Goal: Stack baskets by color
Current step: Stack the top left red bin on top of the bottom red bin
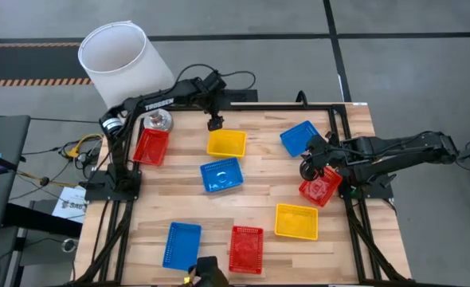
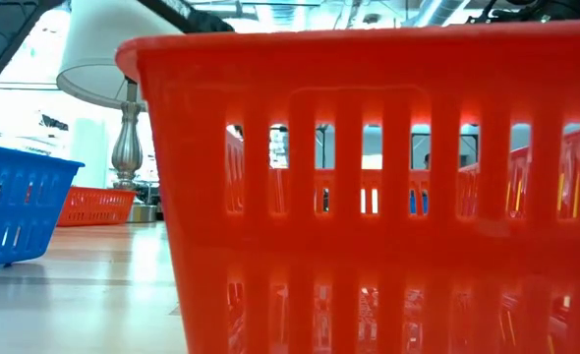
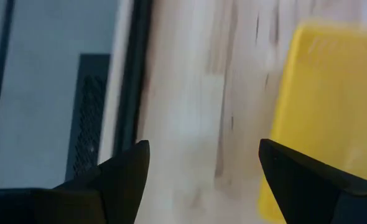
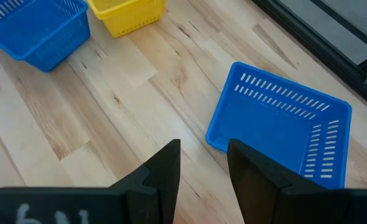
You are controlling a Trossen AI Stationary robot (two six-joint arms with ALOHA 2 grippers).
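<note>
From above, eight baskets lie spread over the wooden surface (image 1: 259, 191). A red basket (image 1: 150, 146) sits at the far left beside a silvery lamp base (image 1: 160, 120), under the big white lampshade (image 1: 123, 62). A yellow basket (image 1: 225, 143) lies just beside the left gripper (image 1: 215, 123), which hangs at the far edge of the surface. A blue basket (image 1: 221, 174) rests near the middle, another blue basket (image 1: 300, 137) lies tilted at the far right, and a second red basket (image 1: 321, 188) sits at the right edge, close below the right arm. A second yellow basket (image 1: 296, 221) lies nearer the front right; a third blue basket (image 1: 182, 243) and a third red basket (image 1: 246, 249) sit along the front edge. The right gripper (image 1: 315, 151) hovers just beside the tilted blue basket.

The low view is filled by the slotted wall of the front red basket (image 2: 369, 197). A blue basket (image 2: 20, 206) stands at the left, with the far red basket (image 2: 95, 206) and the lamp (image 2: 123, 88) behind it.

In the left wrist view, the left gripper (image 3: 203, 180) is spread wide and empty above bare wood, the yellow basket (image 3: 333, 112) just beside one finger.

In the right wrist view, the right gripper (image 4: 203, 163) stands partly open, holding nothing, over the wood at the rim of the tilted blue basket (image 4: 283, 130). Farther off lie the middle blue basket (image 4: 37, 28) and the yellow basket (image 4: 127, 12).
</note>
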